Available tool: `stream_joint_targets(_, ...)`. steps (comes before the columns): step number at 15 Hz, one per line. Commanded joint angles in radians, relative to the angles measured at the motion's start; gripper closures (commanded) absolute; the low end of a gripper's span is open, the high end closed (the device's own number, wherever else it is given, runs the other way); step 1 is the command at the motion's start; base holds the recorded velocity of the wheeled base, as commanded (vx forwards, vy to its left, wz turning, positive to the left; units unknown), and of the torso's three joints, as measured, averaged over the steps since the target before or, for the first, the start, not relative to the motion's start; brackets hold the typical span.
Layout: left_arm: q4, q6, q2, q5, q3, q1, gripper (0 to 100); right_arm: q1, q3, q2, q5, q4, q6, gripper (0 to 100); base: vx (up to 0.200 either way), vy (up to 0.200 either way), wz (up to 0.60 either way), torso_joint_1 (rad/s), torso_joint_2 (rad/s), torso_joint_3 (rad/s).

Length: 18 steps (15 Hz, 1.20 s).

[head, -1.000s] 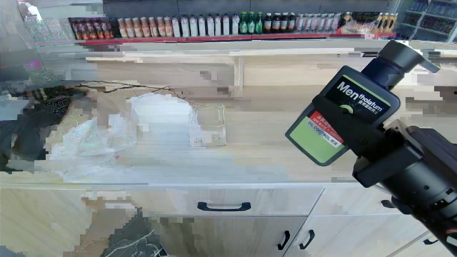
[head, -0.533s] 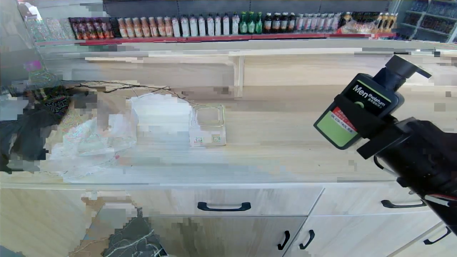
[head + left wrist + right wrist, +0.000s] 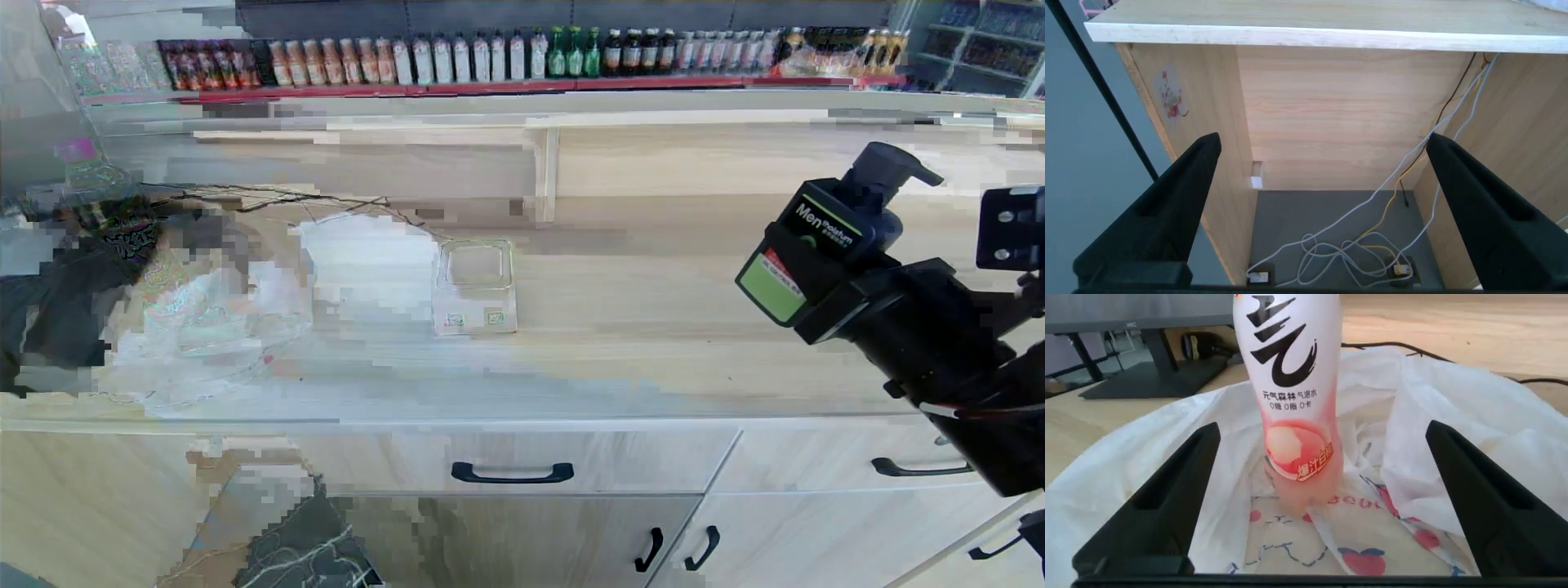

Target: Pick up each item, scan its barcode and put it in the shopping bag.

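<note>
One pump bottle (image 3: 823,227) hangs tilted over the right part of the bench (image 3: 653,343), clamped across its middle on the right arm, which is angled in from the right. One white box (image 3: 474,286) stands mid-bench, bare wood between it and that bottle; one white shopping bag (image 3: 1470,441) holds one pink drink bottle (image 3: 1288,400) upright. The left end effector (image 3: 1323,155) gapes wide, empty, in front of the bench.

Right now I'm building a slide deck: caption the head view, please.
Right arm carries a green-labelled pump bottle above the wooden counter, shopping bag far left.
</note>
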Motion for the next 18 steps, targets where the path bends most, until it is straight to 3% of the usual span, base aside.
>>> stream_joint_targets(1,0.000,0.000,0.000,0.000,0.000,0.000,0,0.002,0.057,-0.089,0.017,0.000,0.002,0,0.000,0.000,0.00,0.000,0.00,0.000)
stream_joint_targets(13,0.000,0.000,0.000,0.000,0.000,0.000,0,0.009,0.124,-0.143,0.026,0.000,0.008,0,0.000,0.000,0.00,0.000,0.00,0.000)
stream_joint_targets(16,0.000,-0.002,0.000,0.000,0.000,0.000,0,0.009,0.140,-0.149,0.026,0.000,0.008,0,-0.200,0.000,0.00,0.007,0.00,0.002)
stream_joint_targets(18,0.000,0.000,0.000,0.000,0.000,0.000,0,0.009,0.140,-0.146,0.026,0.000,0.008,0,0.000,0.000,0.00,0.000,0.00,0.000)
